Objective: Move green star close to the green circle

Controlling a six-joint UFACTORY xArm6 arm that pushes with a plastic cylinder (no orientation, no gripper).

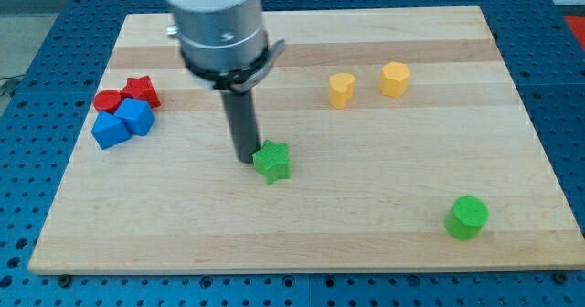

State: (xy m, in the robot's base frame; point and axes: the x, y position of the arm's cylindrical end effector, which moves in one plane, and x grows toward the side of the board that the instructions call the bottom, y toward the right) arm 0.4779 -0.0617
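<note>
The green star lies near the middle of the wooden board. The green circle, a short cylinder, stands far to the view's lower right of it. My tip is down on the board right at the star's left side, touching it or nearly so. The dark rod rises from there to the grey arm body at the view's top.
Two red blocks and two blue blocks cluster at the view's left. Two yellow blocks sit at the upper right of centre. A blue perforated table surrounds the board.
</note>
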